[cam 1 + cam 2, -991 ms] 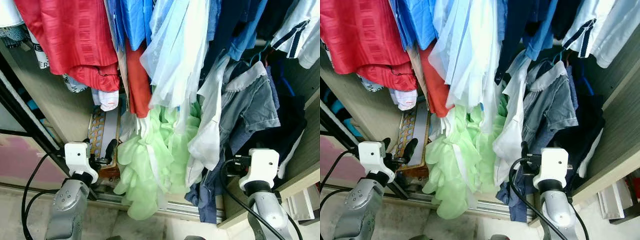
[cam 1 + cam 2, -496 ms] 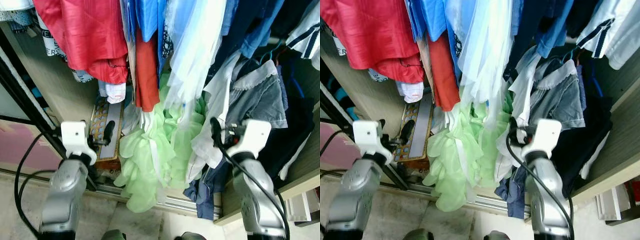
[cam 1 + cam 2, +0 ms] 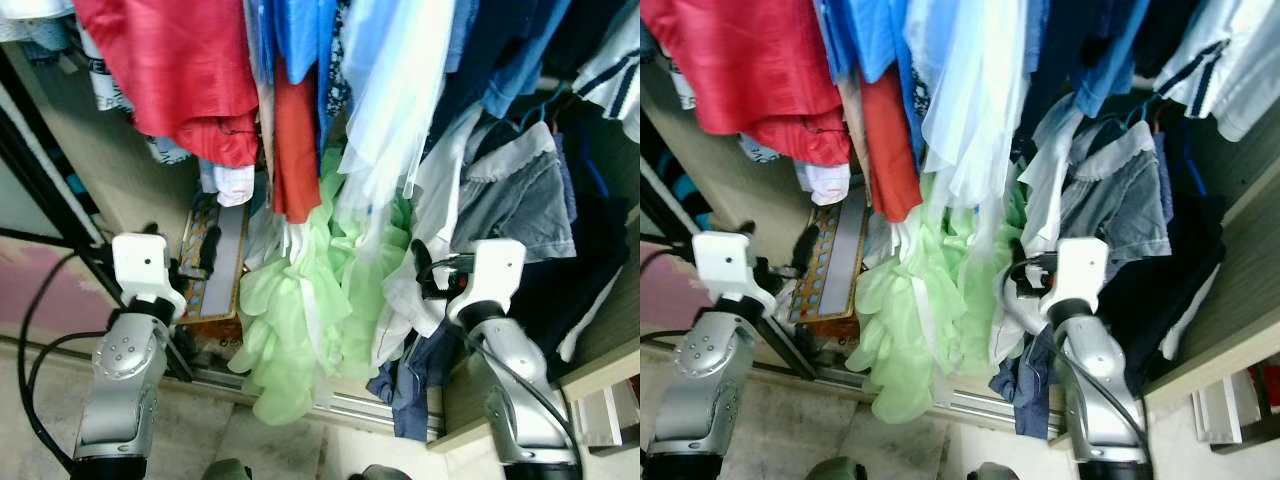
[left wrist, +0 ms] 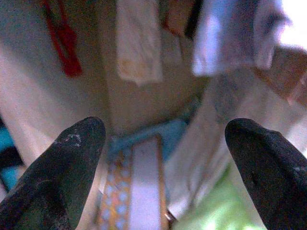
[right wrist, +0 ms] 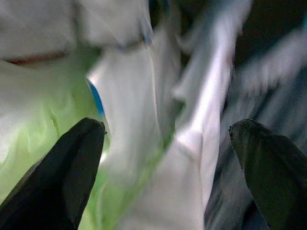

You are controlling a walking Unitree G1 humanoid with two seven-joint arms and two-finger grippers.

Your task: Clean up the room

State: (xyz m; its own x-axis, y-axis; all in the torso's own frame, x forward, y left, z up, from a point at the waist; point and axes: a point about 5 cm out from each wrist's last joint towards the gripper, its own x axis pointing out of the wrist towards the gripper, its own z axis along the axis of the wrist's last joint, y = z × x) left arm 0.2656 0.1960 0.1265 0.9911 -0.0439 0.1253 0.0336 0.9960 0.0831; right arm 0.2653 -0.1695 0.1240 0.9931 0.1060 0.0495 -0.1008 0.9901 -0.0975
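Both arms are bent up in front of an open wardrobe stuffed with hanging clothes. The left gripper [image 4: 163,158] sits low by the wardrobe's left wall, fingers spread wide, aimed at a patterned box [image 3: 212,262] on the floor. The right gripper [image 5: 165,158] is raised too, fingers wide apart, nosing at a white shirt [image 3: 420,250] beside the light green dress [image 3: 300,320].
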